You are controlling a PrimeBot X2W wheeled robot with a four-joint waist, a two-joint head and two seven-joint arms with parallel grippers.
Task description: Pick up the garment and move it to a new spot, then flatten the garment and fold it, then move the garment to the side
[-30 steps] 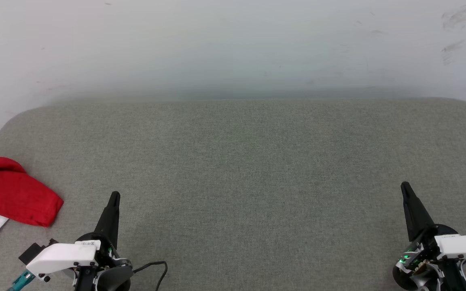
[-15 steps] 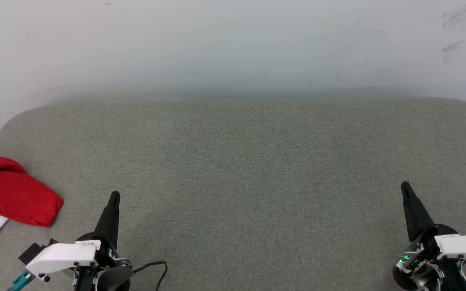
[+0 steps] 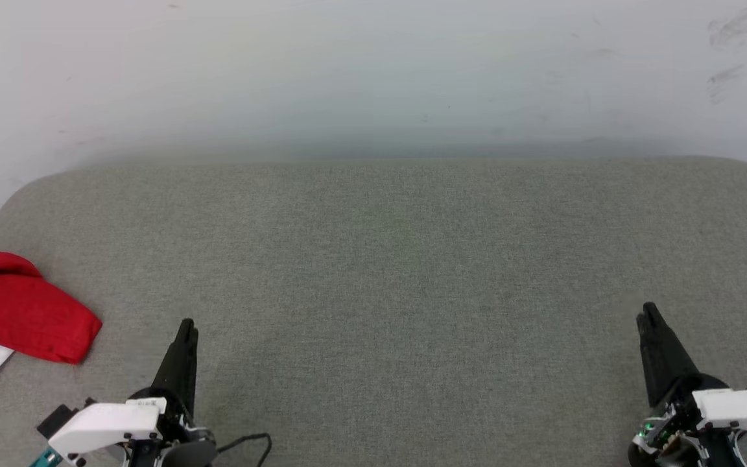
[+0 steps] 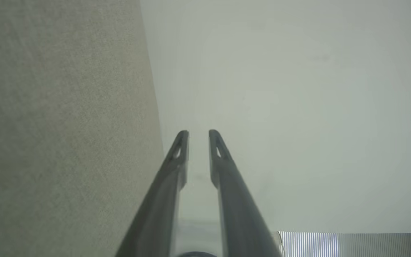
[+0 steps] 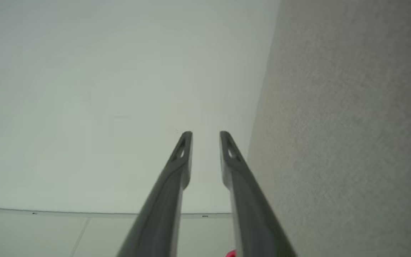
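Coarse woven cushion (image 3: 412, 272), soft cloth garment (image 3: 23, 311), matt wall (image 3: 373, 78)

The red soft-fabric garment (image 3: 23, 311) lies crumpled in a loose heap at the left end of the grey woven upholstered surface (image 3: 373, 272), roughly midway between that surface's far and near edges. Its red body is bunched into rounded folds, with one lobe reaching toward the middle of the surface. A white section with red stripes protrudes from beneath the red folds on the near side. The garment is unfolded, not flattened, and partly cut off by the head view's left border.
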